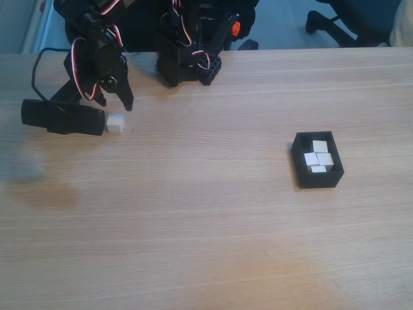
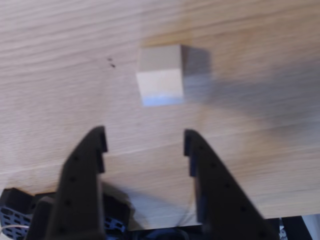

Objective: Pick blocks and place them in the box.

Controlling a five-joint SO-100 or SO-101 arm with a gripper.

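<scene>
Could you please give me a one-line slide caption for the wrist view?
Open pincer poised just short of a lone white block on the wooden table.

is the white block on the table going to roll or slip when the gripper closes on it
Rolling looks unlikely: the white block is a flat-faced cube resting squarely on the wooden table. It probably stays rigid, since its edges look crisp. Being small, it seems light, so an off-centre touch from the open gripper might nudge or turn it on the smooth wood.

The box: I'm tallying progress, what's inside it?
The box holds four white blocks in the fixed view; anything beneath them is hidden.
</scene>
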